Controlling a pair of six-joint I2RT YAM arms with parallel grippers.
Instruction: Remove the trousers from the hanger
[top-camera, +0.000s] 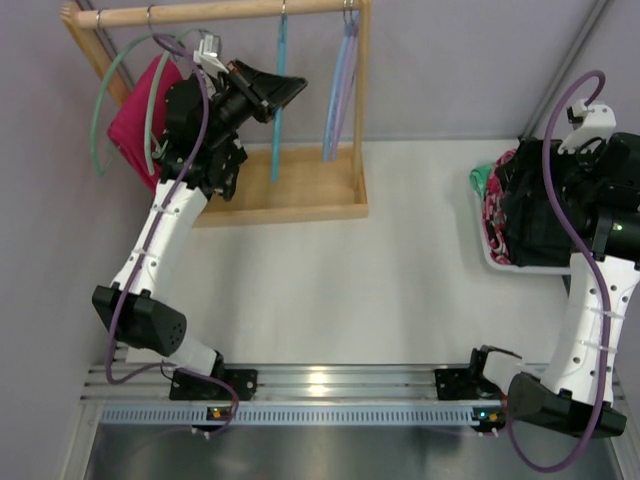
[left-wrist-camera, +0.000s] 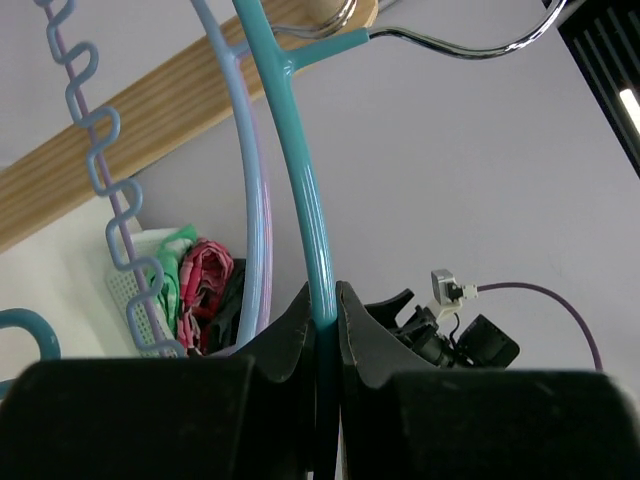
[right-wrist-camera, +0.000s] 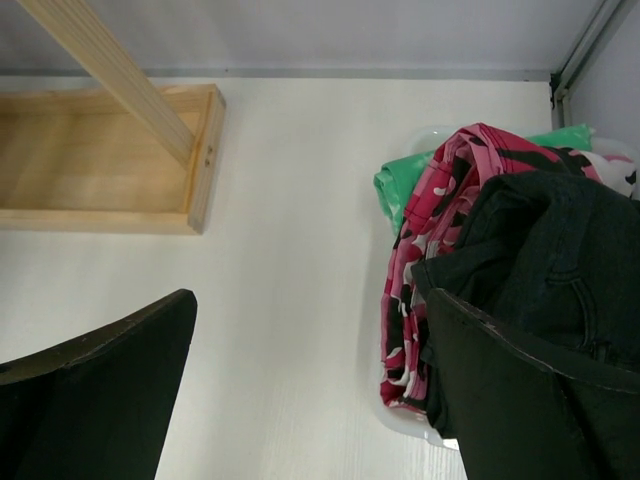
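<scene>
Black, floppy trousers (right-wrist-camera: 545, 250) lying off the hanger (left-wrist-camera: 300, 180) in the basket (top-camera: 487, 252) on the right, right gripper (right-wrist-camera: 310, 300) spread wide just beside them, left gripper (left-wrist-camera: 322, 330) pinched on the bare teal hanger's arm; probably light and limp, so grab a thick fold.

Bright, even light; soft shadows.

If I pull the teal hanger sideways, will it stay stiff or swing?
Probably swings: the hanger hangs only by its metal hook over the wooden rail. Its thin plastic arm likely flexes a little. The left pincer, shut on smooth plastic, may slip.
</scene>
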